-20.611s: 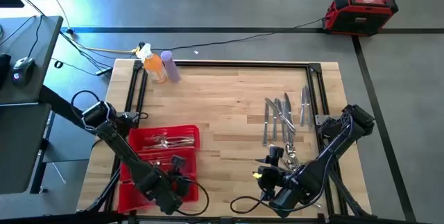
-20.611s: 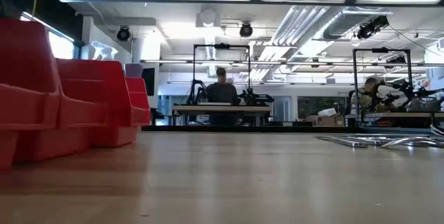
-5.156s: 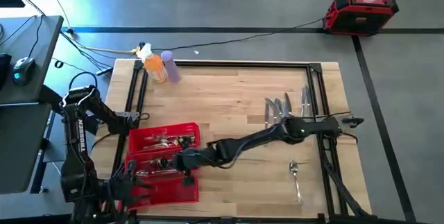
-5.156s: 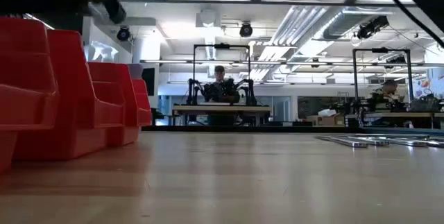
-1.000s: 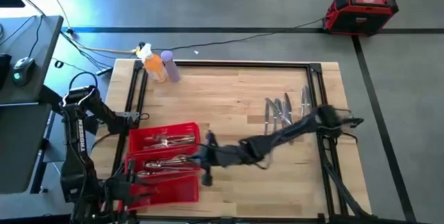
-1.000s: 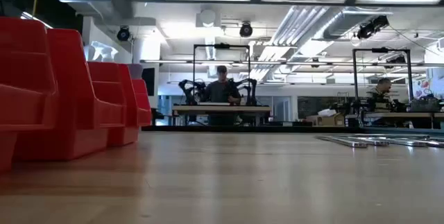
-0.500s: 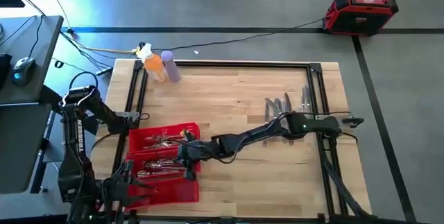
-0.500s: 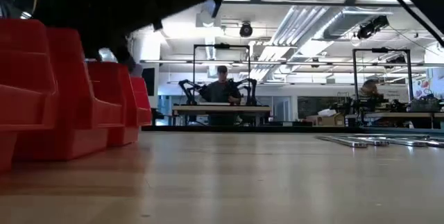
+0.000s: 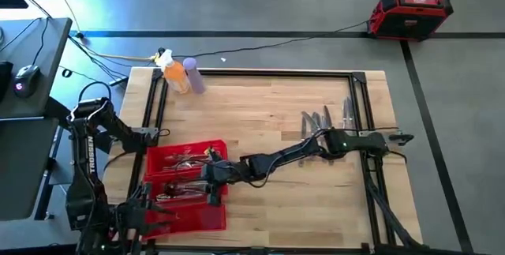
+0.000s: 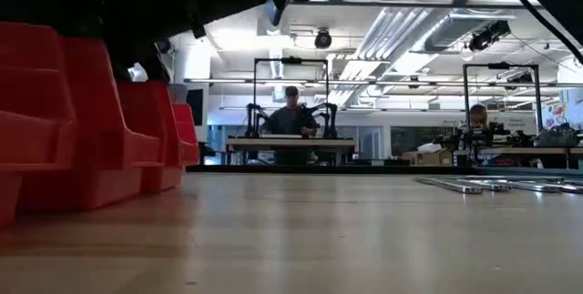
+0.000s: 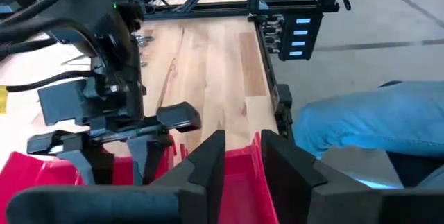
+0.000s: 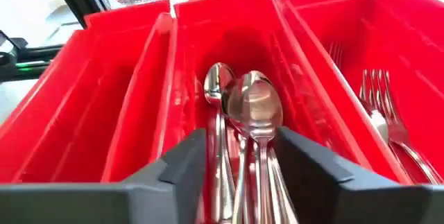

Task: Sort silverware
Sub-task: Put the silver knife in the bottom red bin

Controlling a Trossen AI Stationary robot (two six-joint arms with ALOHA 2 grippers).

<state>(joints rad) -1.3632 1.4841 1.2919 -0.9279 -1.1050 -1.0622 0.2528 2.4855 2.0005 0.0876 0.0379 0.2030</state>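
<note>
**Right arm over the tray's spoon compartment, left arm parked**

Nearest me, the left gripper (image 11: 241, 144) sits at the near left corner of the surface (image 9: 260, 113), at the near end of the red tray (image 9: 221, 148). Its jaws stand a small gap apart with nothing between them.

The tray is split into three long compartments. I have the right arm reaching across the surface, with the right gripper (image 9: 213, 185) above the middle one. In the right wrist view its jaws are partly open. The spoons (image 12: 253, 109) lie heaped lengthwise in that compartment, their handles running through the gap. I cannot tell whether either finger touches one. The forks (image 12: 378, 92) lie in the compartment just beside it.

Farther out, toward the right side of the surface, a loose row of knives (image 9: 319, 125) rests on the bare wood, well apart from the tray.

At the far left corner stand an orange bottle (image 9: 180, 77) and a purple bottle (image 9: 195, 76), touching or nearly so.

Beyond the surface, a red case (image 9: 410, 14) sits on the floor. The low view shows a person (image 10: 291, 116) at a distant bench.
</note>
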